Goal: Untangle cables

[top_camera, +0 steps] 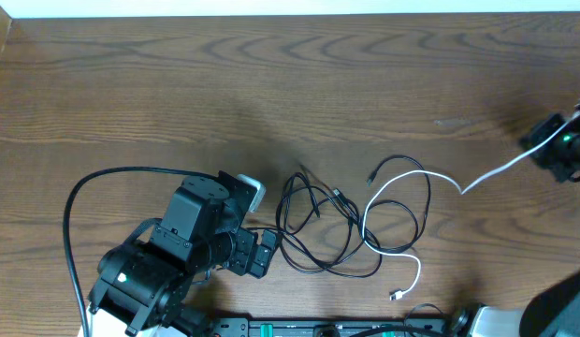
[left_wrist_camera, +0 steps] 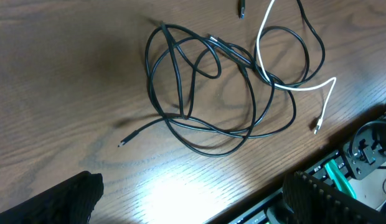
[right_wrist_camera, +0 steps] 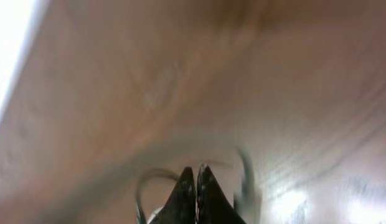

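A tangle of black cables (top_camera: 318, 225) lies in loops at the table's middle, seen closer in the left wrist view as black cables (left_wrist_camera: 183, 116). A white cable (top_camera: 496, 173) threads through the loops and runs slack to the far right, where my right gripper (top_camera: 552, 142) is shut on it. The right wrist view is blurred and shows the right gripper (right_wrist_camera: 196, 171) with fingertips pressed together. The white cable (left_wrist_camera: 302, 90) crosses the right loop, its free plug near the front edge. My left gripper (top_camera: 267, 225) stands open just left of the tangle, touching nothing; the left gripper (left_wrist_camera: 193, 205) is empty.
A thick black lead (top_camera: 84, 187) arcs from the left arm's base. A rail with electronics (left_wrist_camera: 367, 149) runs along the table's front edge. One black plug end (left_wrist_camera: 121, 144) lies loose left of the tangle, another (top_camera: 371, 176) at its top right.
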Motion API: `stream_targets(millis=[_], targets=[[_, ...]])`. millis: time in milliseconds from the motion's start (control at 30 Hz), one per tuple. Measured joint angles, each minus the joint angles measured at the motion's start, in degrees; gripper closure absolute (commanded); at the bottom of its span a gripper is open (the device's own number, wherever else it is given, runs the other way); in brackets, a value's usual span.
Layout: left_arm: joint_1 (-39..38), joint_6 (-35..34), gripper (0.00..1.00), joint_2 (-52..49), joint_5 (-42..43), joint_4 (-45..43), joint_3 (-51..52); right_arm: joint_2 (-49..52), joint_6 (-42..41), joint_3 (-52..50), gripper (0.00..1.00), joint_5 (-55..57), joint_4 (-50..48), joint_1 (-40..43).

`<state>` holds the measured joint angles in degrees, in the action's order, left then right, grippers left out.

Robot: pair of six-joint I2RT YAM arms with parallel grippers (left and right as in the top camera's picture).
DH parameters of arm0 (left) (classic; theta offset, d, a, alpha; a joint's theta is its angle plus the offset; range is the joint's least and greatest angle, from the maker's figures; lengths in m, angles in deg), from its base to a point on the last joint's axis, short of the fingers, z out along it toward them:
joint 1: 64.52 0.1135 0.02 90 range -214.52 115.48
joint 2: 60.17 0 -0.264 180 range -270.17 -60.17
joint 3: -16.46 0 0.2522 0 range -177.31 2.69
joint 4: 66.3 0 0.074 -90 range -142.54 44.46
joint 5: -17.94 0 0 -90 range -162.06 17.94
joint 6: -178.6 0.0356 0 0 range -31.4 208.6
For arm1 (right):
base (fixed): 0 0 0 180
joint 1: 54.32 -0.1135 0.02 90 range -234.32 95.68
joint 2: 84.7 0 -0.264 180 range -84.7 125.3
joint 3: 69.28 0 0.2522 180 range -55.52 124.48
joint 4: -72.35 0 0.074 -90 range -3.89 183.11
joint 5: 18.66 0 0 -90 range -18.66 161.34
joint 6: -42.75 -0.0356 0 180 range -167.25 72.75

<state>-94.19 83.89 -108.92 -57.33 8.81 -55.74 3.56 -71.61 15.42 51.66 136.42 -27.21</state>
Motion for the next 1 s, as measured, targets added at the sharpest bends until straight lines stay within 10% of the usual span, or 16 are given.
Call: stream_targets(millis=[367,500,733,1000], targets=[[0.0,0.0,0.02,0.0,0.0,0.3,0.0,15.5,1.9,0.0,0.57,-3.8,22.1,-3.0],[0.0,0.0,0.02,0.0,0.0,0.4,0.0,17.0,3.1,0.0,0.25,-6.7,32.6,-3.8],[0.0,0.0,0.02,0.0,0.0,0.6,0.0,17.0,6.7,0.1,0.33,-13.3,44.5,-4.5],[0.0,0.0,0.02,0.0,0.0,0.9,0.0,17.0,-19.1,0.1,0.16,-1.1,40.9,-2.8]])
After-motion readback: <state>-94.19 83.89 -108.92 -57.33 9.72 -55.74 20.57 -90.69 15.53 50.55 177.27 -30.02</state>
